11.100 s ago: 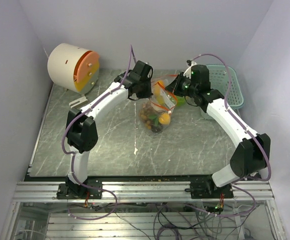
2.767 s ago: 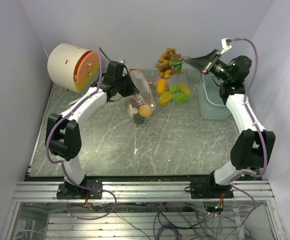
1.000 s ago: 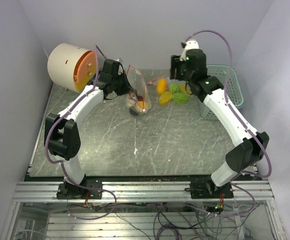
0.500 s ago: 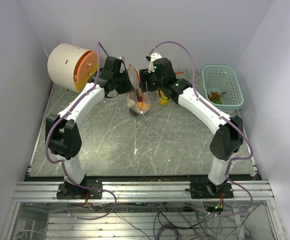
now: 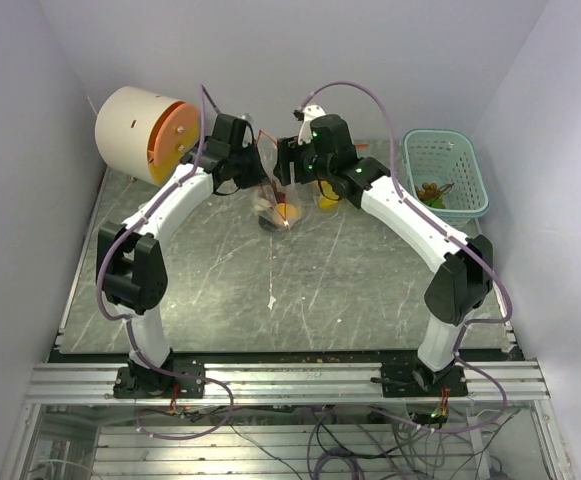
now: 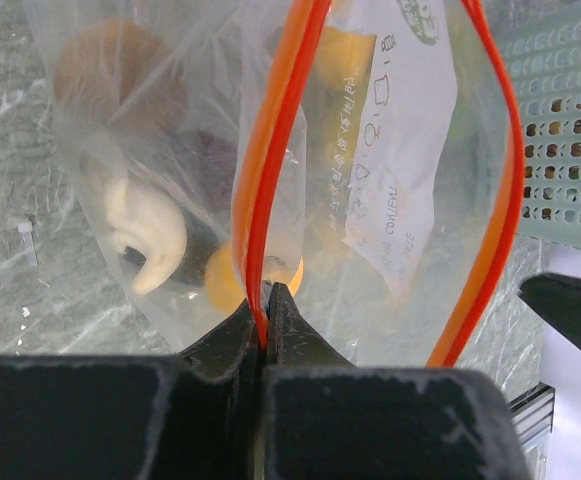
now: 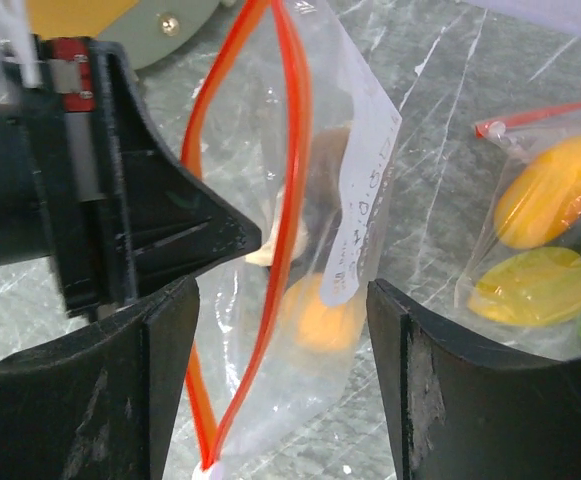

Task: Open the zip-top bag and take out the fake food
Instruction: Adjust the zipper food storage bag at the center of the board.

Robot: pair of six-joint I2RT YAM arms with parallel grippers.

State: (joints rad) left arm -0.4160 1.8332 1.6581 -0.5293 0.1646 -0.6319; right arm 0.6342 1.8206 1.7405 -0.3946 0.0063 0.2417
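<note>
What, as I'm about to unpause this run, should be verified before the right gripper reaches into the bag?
1. Left gripper pinching the zip strip of the zip-top bag: ok.
2. Bag mouth spread open: ok.
3. Right gripper open: ok.
4. Right gripper lined up with the mouth: cannot tell.
5. Fake food inside the bag, orange piece visible: ok.

Both arms lean in over the zip-top bag (image 5: 273,190) on the surface (image 5: 220,280) — left gripper (image 5: 257,173) and right gripper (image 5: 283,176) either side of its mouth. Orange fake food (image 5: 286,211) inside — teal basket (image 5: 448,150) far right.
</note>
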